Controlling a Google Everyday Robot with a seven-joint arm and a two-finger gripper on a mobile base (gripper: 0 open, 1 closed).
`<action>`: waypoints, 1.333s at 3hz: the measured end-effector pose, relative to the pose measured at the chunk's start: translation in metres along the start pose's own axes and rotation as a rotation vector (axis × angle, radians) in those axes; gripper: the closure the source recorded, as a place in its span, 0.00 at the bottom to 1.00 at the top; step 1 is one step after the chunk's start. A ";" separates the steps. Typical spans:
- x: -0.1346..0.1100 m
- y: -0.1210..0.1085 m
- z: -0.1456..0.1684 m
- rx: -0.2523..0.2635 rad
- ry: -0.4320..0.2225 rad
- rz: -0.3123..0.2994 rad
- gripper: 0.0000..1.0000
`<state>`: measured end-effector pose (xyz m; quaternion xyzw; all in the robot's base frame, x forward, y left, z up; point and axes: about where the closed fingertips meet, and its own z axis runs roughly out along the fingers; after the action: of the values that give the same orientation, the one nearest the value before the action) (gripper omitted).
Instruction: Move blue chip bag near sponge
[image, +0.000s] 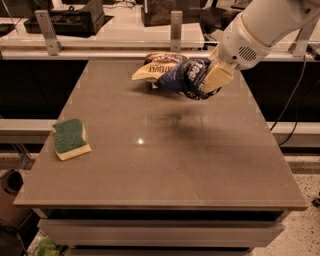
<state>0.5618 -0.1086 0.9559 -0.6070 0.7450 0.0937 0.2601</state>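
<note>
The blue chip bag (184, 77) is crumpled dark-blue foil with white lettering. My gripper (212, 82) is shut on it and holds it in the air above the far middle of the table (165, 155). Its shadow falls on the tabletop below. The sponge (70, 138), green on top with a pale yellow base, lies flat near the table's left edge, well apart from the bag. My white arm comes in from the upper right.
A yellow-and-brown chip bag (152, 68) lies at the far edge of the table, partly behind the blue bag. A rail with metal posts (175, 24) runs behind the table. Cables hang at the right.
</note>
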 end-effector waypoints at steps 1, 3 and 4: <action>-0.017 0.038 0.010 -0.071 -0.024 -0.045 1.00; -0.054 0.093 0.033 -0.216 -0.093 -0.118 1.00; -0.075 0.117 0.040 -0.268 -0.113 -0.160 1.00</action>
<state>0.4707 0.0023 0.9393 -0.6875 0.6593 0.2050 0.2250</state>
